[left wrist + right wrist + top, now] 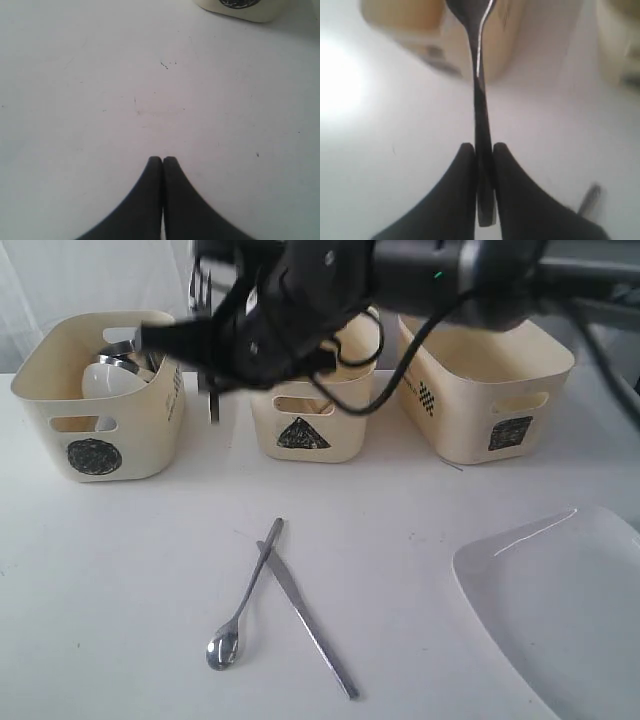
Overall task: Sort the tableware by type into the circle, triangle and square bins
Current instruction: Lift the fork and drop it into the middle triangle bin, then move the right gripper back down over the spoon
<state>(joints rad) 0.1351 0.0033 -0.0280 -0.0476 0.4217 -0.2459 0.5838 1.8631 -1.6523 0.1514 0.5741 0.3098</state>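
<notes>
We see the right gripper (479,147) clamped tight on the handle of a slim steel fork (479,100); in the exterior view the fork hangs over the gap between the cream plastic bin marked with a black circle (100,430) and the cream bin marked with a triangle (300,410); the circle bin holds a small white bowl (105,380) and shiny steel vessels (125,348); the left gripper (162,159) is pressed fully closed on nothing, above the bare white table (100,100); a steel spoon (245,590) and a steel knife (305,610) lie crossed and touching on the table; a large white squarish plate (560,610) lies to the right, in front of the cream bin marked with a square (480,410).
</notes>
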